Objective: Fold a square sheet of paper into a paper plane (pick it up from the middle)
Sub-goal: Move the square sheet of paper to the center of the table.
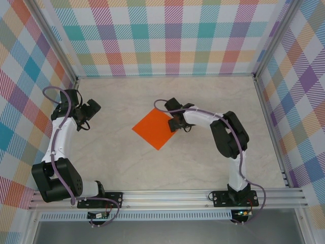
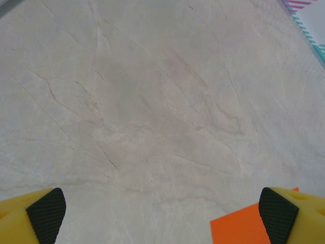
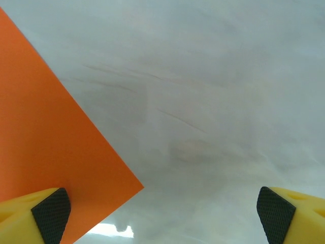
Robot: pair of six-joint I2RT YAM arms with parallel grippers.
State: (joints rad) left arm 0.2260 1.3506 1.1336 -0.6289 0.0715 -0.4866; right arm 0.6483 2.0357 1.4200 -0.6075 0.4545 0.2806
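Observation:
The square sheet of paper (image 1: 154, 130), bright orange, lies flat and unfolded on the marble table near the middle, turned like a diamond. No paper plane is in view. My right gripper (image 1: 175, 122) hovers low over the sheet's right corner, jaws wide open. In the right wrist view the sheet (image 3: 45, 137) covers the left side, its corner pointing between the fingers; the left pad (image 3: 51, 213) sits over the paper and the right gripper (image 3: 157, 218) holds nothing. My left gripper (image 1: 87, 115) stands open well left of the sheet. The left wrist view catches a corner of the sheet (image 2: 241, 227) beside the right pad (image 2: 277, 214).
Plaid walls (image 1: 167, 35) close in the table at the back and both sides, with aluminium posts at the corners. A metal rail (image 1: 172, 197) runs along the near edge by the arm bases. Bare marble tabletop (image 1: 127, 168) surrounds the sheet.

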